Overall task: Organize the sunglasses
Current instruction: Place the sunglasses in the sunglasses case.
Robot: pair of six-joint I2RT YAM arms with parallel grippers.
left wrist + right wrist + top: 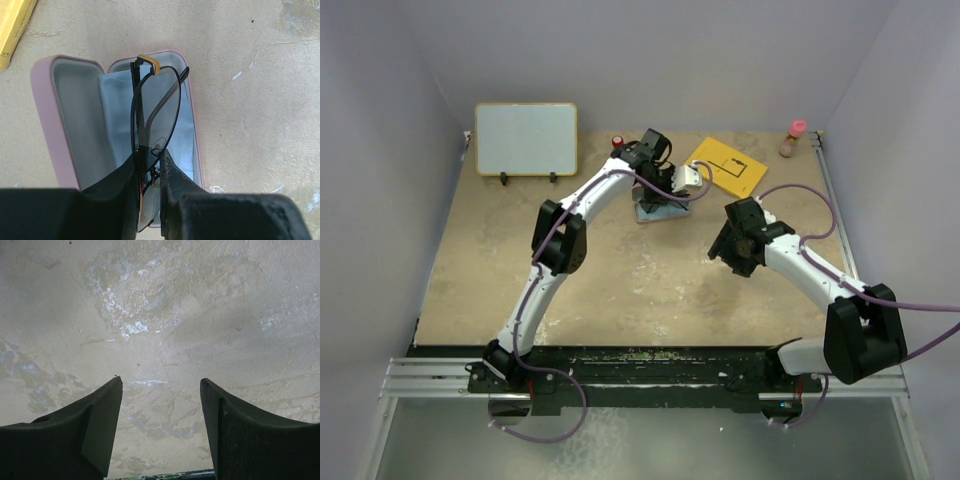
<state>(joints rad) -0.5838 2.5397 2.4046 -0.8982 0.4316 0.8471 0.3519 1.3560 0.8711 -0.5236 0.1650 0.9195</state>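
Observation:
In the left wrist view my left gripper [149, 165] is shut on the folded sunglasses [155, 117], thin dark wire frames with greyish lenses. It holds them on edge just above the open pinkish case [50, 130], whose right half is lined with the light blue cloth [117, 107]. In the top view the left gripper [655, 165] hangs over the case [658, 208] at the back middle of the table; the sunglasses are partly hidden there. My right gripper [161, 385] is open and empty over bare tabletop; in the top view it [735, 245] is right of centre.
A yellow card [727, 166] lies right of the case; its corner shows in the left wrist view [15, 25]. A framed white board [526, 139] stands at the back left. A small pink-capped bottle [793, 138] stands at the back right. Purple walls close three sides.

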